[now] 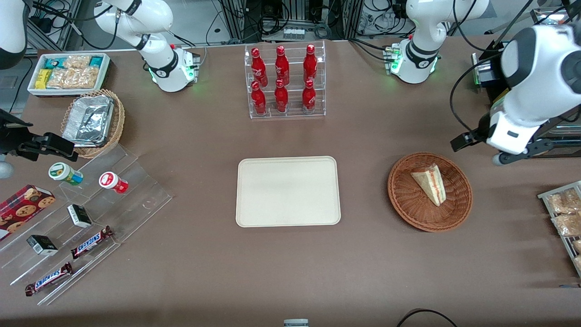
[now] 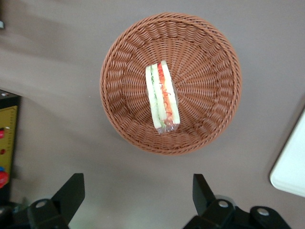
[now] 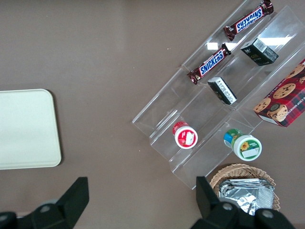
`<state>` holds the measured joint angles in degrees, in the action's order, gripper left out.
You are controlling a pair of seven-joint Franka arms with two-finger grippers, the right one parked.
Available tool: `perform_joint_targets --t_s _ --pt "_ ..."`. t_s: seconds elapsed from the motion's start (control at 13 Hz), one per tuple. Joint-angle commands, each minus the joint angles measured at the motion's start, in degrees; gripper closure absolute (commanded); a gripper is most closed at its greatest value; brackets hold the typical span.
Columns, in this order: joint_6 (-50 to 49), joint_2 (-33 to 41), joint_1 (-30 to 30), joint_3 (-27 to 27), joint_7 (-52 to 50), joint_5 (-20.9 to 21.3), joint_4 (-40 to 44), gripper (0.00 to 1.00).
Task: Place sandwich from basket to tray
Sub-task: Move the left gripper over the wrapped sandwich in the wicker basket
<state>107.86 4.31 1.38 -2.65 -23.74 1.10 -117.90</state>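
Sandwich [image 1: 430, 182] lies in the basket [image 1: 408, 204], toward the working arm's end of the table; tray [image 1: 288, 191] beside it is bare. Gripper [image 2: 138, 191] hovers above the table just off the basket rim, fingers [image 2: 71, 191] wide apart, holding nothing. Readable: "Snickers" on two bars [image 1: 91, 241]. Only the wrist view shows the sandwich's green filling stripe.

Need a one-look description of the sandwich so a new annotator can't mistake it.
Start at the cream tray mid-table; beside it, toward the working arm's end, sits a reddish-brown wicker basket. The sandwich is the only thing in it: a pale triangular wedge with an orange-red filling stripe, unlike the beige bagged snacks nearby. The open gripper hovers above the table beside the basket.
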Motion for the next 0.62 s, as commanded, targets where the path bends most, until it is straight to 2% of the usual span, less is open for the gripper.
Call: perform_joint_targets --t_s 0.0,0.54 --pt "8.1 0.1 0.9 0.5 -7.3 2.3 -6.4 0.0" --pt "17.6 -10.5 1.3 0.5 -10.3 3.4 -8.8 0.0"
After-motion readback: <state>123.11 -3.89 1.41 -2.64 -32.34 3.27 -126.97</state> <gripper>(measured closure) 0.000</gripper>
